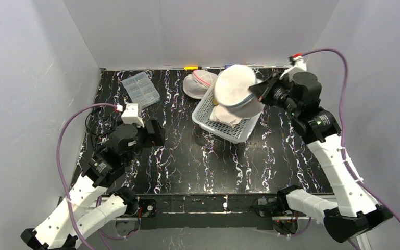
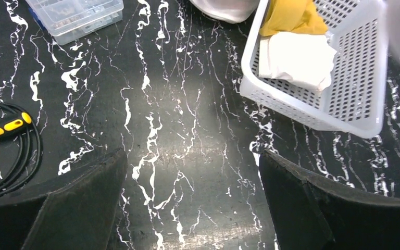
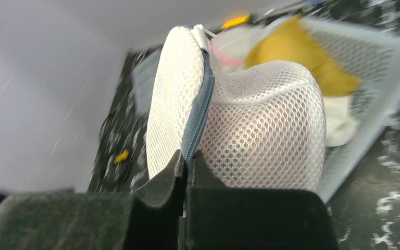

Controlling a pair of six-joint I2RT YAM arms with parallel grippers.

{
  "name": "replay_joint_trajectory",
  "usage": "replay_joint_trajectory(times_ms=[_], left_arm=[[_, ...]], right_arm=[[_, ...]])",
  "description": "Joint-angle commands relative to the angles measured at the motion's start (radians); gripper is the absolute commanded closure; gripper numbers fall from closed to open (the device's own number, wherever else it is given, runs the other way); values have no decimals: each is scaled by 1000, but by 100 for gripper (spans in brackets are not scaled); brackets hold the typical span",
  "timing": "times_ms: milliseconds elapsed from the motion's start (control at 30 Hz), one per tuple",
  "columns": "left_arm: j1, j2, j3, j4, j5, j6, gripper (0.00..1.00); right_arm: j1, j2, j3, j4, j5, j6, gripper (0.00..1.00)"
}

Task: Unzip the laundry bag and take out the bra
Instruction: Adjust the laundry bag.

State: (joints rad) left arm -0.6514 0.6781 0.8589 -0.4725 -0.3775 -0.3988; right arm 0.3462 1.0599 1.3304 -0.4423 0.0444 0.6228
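As it hangs now, laundry bag (image 1: 234, 86): domed white mesh, lifted at about 1 o'clock on the table, over the white basket (image 1: 204, 112).
Right gripper (image 3: 186, 161): jaws closed tight on the grey zipper tape (image 3: 198, 114) at the bag's lower edge.
Left gripper (image 2: 191, 156): spread wide, holding nothing, raised over the marbled top near 9 o'clock, well apart from the bag.
Bra: I can't make it out; only a dull shade behind the mesh. Presumed inside.
Zipper pull: possibly the small white tab (image 3: 201, 30) at 12 o'clock of the seam in my right wrist view; unconfirmed.
Step in hand: carrying the bag out of the basket, by my read.
Unzipping it well: I'd pinch tape, not mesh. Bring the left in toward 1 o'clock, take the pull only, and draw along the seam against the right pinch so the tape runs taut.
Risk: mesh snagging in the slider.
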Motion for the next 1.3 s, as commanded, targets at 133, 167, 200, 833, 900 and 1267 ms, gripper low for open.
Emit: replay_joint_trajectory(times_ms=[133,167,200,833,900,1267], left_arm=[[-6,-162,-18,-68,179,-154,2],[-6,-184,-30,-67,238,-167,2],[-7,-207,-43,-62,280,-179,2],[-8,-234,-363,88,574,-322,2],[-11,-187,-387,147,599,-332,4],[-26,37,-410,420,736,-266,7]], right_arm=[[218,-101,-150,80,-465,-34,99],[243,-111,-190,117,-489,-22,99],[267,-118,-220,145,-497,-16,99],[407,-231,-744,336,-420,-24,99],[407,-244,-765,339,-429,-23,99],[406,-272,-838,338,-485,-24,99]])
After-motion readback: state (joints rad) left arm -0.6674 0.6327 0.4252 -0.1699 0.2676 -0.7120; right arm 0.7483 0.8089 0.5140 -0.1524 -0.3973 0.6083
